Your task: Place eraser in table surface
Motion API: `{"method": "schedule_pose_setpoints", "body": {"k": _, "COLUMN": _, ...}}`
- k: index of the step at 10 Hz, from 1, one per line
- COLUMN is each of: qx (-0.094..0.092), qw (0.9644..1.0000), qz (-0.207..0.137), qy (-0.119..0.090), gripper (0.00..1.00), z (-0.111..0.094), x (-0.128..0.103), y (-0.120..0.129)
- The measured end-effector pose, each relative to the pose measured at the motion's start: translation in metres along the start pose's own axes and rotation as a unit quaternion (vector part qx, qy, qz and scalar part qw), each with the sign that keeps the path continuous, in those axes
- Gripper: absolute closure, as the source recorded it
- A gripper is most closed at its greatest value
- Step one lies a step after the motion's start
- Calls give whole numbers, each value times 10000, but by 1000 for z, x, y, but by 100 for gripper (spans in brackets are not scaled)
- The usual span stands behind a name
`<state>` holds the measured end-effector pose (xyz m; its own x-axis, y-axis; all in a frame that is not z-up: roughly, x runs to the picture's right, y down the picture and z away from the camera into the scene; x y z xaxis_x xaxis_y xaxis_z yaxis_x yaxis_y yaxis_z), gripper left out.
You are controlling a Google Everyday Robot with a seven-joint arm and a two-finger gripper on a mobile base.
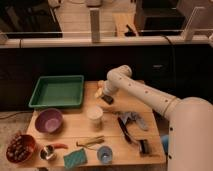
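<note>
My gripper (pixel 104 96) hangs at the end of the white arm, low over the far middle of the table surface (pixel 75 126), pale wood. A small dark block, the eraser (pixel 108 100), sits right under the gripper's tip, at tabletop level. Whether the gripper still touches it I cannot tell. The gripper stands open. A small orange ball (pixel 98 92) lies just left of the gripper.
A green tray (pixel 57 91) stands at the back left, a purple bowl (pixel 48 120) in front of it. A white cup (pixel 94 114) is close below the gripper. A black-handled tool (pixel 125 131), a teal sponge (pixel 75 158) and a blue cup (pixel 104 155) lie nearer the front.
</note>
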<state>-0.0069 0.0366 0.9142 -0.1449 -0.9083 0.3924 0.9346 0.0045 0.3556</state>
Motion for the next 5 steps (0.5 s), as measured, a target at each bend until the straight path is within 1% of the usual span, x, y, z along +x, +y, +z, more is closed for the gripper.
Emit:
{"method": "schedule_pose_setpoints", "body": {"k": 2, "qx": 55, "qw": 9999, "qz": -128, "qy": 97, "gripper": 20, "z": 7, "x": 9, "y": 3}}
{"method": "schedule_pose_setpoints", "body": {"k": 4, "qx": 88, "qw": 9997, "qz": -170, "qy": 124, "gripper": 20, "z": 18, "x": 16, "y": 2}}
{"method": "schedule_pose_setpoints", "body": {"k": 5, "qx": 90, "qw": 9997, "qz": -208, "qy": 136, "gripper": 20, "z": 26, "x": 20, "y": 1}}
